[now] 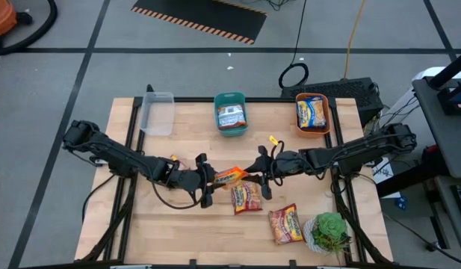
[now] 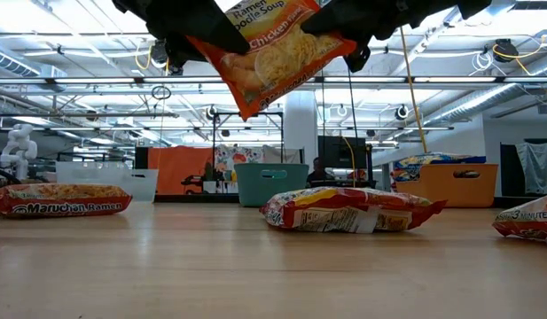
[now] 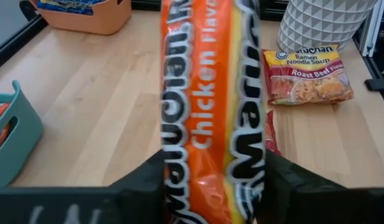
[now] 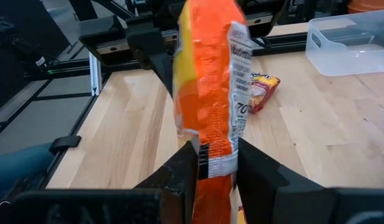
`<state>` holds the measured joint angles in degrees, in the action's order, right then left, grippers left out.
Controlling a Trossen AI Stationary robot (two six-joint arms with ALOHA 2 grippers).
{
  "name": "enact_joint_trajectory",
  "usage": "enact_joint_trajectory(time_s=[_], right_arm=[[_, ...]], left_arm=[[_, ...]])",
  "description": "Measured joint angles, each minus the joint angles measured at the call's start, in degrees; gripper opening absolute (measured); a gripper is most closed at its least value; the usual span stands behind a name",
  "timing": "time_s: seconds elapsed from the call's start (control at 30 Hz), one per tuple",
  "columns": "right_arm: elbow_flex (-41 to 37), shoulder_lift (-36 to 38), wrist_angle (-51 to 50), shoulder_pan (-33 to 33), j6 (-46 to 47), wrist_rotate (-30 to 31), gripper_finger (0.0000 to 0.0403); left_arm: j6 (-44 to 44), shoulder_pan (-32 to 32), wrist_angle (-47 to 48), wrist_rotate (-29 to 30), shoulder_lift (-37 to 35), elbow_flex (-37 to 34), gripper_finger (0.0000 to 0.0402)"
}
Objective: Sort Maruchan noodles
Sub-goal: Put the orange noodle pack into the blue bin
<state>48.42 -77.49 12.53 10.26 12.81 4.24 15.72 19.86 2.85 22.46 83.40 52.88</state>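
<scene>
Both claws meet over the middle of the desk (image 1: 178, 224), and each is closed on the same orange chicken packet (image 1: 230, 176). The left gripper (image 1: 210, 181) pinches 1 end of it, the right gripper (image 1: 258, 173) the other, so the packet hangs in the air between them, clear of the wood, tilted in the low view.

Just toward the near edge from it lies a red-and-yellow packet (image 1: 246, 197), flat on the boards. A beef packet (image 1: 285, 223) lies nearer the near right corner, just beside the white faceted pot of a green plant (image 1: 331, 232) that stands close to that corner.

Along the far edge stand 3 bins: a clear plastic bin (image 1: 158, 113) toward the far left corner, a teal bin (image 1: 230, 114) in the middle with a pale packet (image 1: 231, 116) inside, and an orange bin (image 1: 313, 112) toward the far right corner holding a yellow-blue packet (image 1: 311, 113).

The left half of the desk is bare light planks but for a red-and-yellow packet partly hidden under the left arm, and the strip between the held packet and the bins is bare. The wrappers are glossy, crinkled plastic, flat and rectangular; the bins are smooth, with rounded corners; the grippers' fingers are matte black.
</scene>
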Motion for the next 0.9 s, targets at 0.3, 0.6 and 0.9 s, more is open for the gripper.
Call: enact_joint_trajectory(time_s=[0.3, 0.6, 0.9], right_arm=[[0.0, 0.0, -0.03, 0.0, 0.13, 0.19, 0.0082], [0.0, 0.0, -0.12, 0.26, 2.14, 0.17, 0.0124], [0.0, 4.43, -2.93, 0.24, 1.66, 1.78, 0.021]], left_arm=[[-0.48, -0.41, 0.36, -0.11, 0.0, 0.0, 0.0126], [-2.15, -0.49, 1.74, -1.71, -0.02, 0.0, 0.0124], [-6.15, -0.35, 2.42, -2.17, -0.02, 0.0, 0.0123]])
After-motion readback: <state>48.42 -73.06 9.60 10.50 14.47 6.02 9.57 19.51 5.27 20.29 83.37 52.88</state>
